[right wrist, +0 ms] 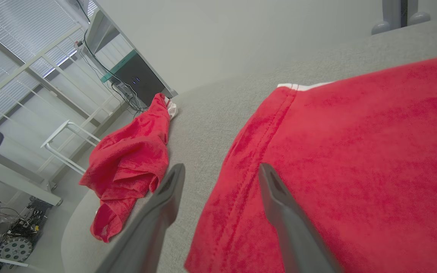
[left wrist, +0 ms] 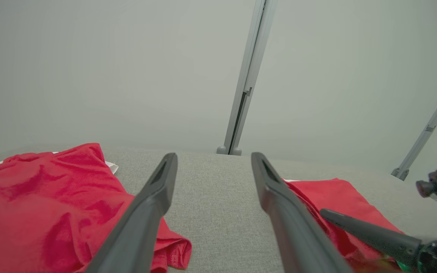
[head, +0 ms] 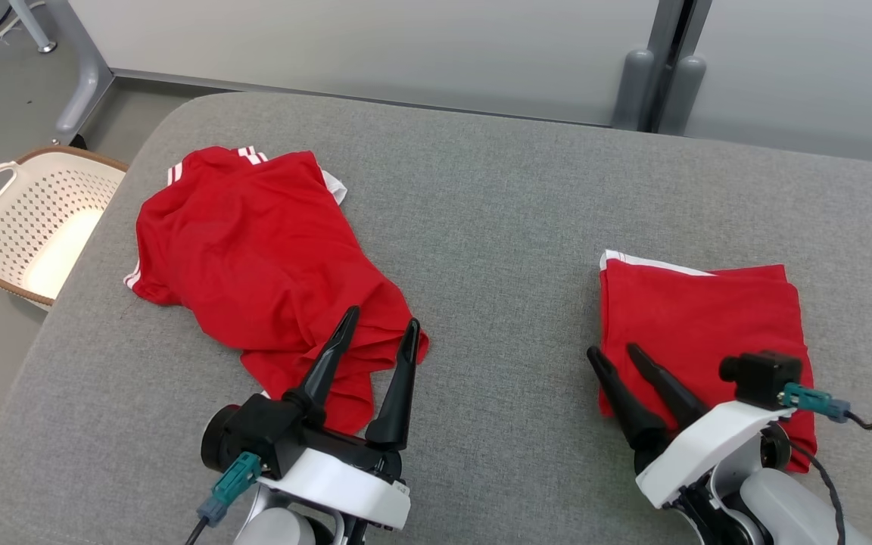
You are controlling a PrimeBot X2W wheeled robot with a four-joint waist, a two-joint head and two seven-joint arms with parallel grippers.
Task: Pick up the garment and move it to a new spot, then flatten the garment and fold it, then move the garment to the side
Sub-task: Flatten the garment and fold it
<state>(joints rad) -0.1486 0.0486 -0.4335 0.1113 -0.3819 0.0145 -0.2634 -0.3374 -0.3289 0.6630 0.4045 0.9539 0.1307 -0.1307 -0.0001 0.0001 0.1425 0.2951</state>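
Folded garment is laid toward the tabletop's right edge, long axis near-to-far. Left end effector and right end effector are seen spread wide, empty.

Looks like a robotics lab, folks: pale grey partition panels behind a grey fabric-padded table, a black equipment cabinet trailing cables, slatted window blinds.

1. The crumpled red shirt has white sleeve stripes and white trim at its far end. It lies unfolded and wrinkled on the left part of the grey padded surface.
2. The folded red garment lies flat and roughly rectangular, with a white band along its far-left edge. It rests on the right part, well apart from the shirt.
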